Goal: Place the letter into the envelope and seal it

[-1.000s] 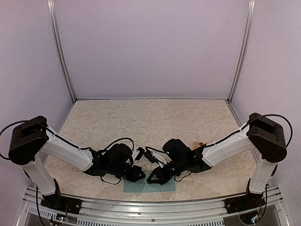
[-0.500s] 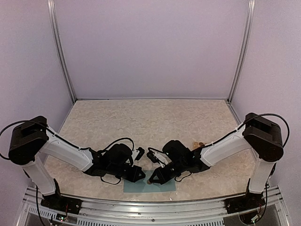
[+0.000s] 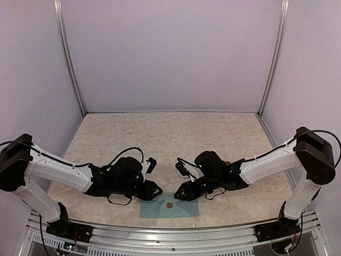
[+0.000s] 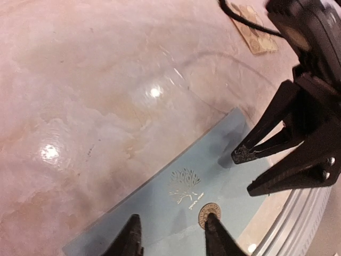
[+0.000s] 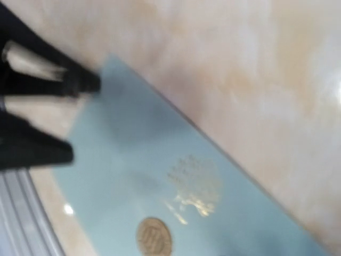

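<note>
Envelope (image 3: pixel 160 209) is spotted flat at the near edge of the table (image 3: pixel 170 133) in the top view, long axis running left to right, with a round gold seal (image 3: pixel 169 205) on its face. Both arms are stretched low and inward. The left gripper (image 3: pixel 159 191) and right gripper (image 3: pixel 178 195) are poised just behind its far edge, neither clearly nearer.

From the left wrist, the left fingers (image 4: pixel 131 240) are seen spread over the teal paper with nothing pinched and the seal beside one tip. The right jaws opposite are parted too, their tips over the far edge.

From the right wrist, badly blurred, the envelope is shown below and ahead with seal and gold tree emblem (image 5: pixel 194 184). Its own fingers cannot be made out.
</note>
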`<state>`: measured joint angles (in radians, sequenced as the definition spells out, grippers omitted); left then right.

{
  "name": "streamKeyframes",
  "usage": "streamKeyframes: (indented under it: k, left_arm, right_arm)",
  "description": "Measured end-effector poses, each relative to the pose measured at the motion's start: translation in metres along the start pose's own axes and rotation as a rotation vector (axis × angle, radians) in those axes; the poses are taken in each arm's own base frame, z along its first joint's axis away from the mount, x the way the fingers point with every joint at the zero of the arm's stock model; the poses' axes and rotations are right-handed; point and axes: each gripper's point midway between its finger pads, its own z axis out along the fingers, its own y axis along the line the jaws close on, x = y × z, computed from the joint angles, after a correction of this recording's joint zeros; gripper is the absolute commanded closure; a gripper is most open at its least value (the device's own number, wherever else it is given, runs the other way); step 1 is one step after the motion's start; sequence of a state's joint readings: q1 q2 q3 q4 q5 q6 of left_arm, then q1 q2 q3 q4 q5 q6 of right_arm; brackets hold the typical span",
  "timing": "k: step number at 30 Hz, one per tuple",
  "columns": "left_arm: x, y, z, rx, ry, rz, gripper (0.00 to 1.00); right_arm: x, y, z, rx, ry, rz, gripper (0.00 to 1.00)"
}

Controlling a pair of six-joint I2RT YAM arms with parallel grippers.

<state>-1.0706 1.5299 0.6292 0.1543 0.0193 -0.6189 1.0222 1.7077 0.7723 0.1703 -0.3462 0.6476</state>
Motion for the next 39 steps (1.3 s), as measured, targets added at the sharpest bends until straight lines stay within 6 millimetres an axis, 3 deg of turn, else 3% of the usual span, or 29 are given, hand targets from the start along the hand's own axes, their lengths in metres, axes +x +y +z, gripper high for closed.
streamKeyframes:
  k: [4,8,12,16,18,22,26,28,31,34,39]
  left_arm:
    - [-0.052,0.009,-0.033,-0.024,-0.174,-0.047,0.21]
    - [-0.102,0.040,-0.068,-0.096,-0.346,-0.098,0.10]
    - [-0.144,0.093,-0.103,-0.193,-0.494,-0.169,0.08]
    - [-0.165,0.156,-0.132,-0.318,-0.599,-0.229,0.07]
    - [-0.165,0.193,-0.149,-0.393,-0.643,-0.266,0.07]
    - [-0.143,0.269,-0.183,-0.555,-0.701,-0.360,0.04]
    - [-0.111,0.326,-0.226,-0.694,-0.769,-0.446,0.04]
    - [-0.099,0.343,-0.248,-0.746,-0.819,-0.473,0.04]
    - [-0.081,0.358,-0.273,-0.815,-0.887,-0.480,0.04]
    - [-0.075,0.358,-0.278,-0.834,-0.918,-0.446,0.03]
    - [-0.089,0.351,-0.292,-0.844,-0.991,-0.360,0.01]
  right_arm:
    - [-0.029,0.011,-0.029,-0.010,-0.109,-0.037,0.25]
    - [-0.059,0.003,-0.056,0.016,-0.219,-0.056,0.11]
    - [-0.083,-0.037,-0.077,0.106,-0.300,-0.040,0.08]
    - [-0.105,-0.086,-0.101,0.210,-0.371,-0.011,0.07]
    - [-0.115,-0.115,-0.118,0.270,-0.414,0.010,0.07]
    - [-0.126,-0.170,-0.157,0.373,-0.491,0.056,0.07]
    - [-0.123,-0.227,-0.209,0.462,-0.582,0.126,0.06]
    - [-0.116,-0.253,-0.243,0.508,-0.649,0.168,0.05]
    - [-0.105,-0.278,-0.289,0.576,-0.755,0.203,0.04]
    - [-0.093,-0.288,-0.327,0.661,-0.858,0.188,0.01]
    - [-0.073,-0.286,-0.349,0.818,-0.946,0.102,0.01]
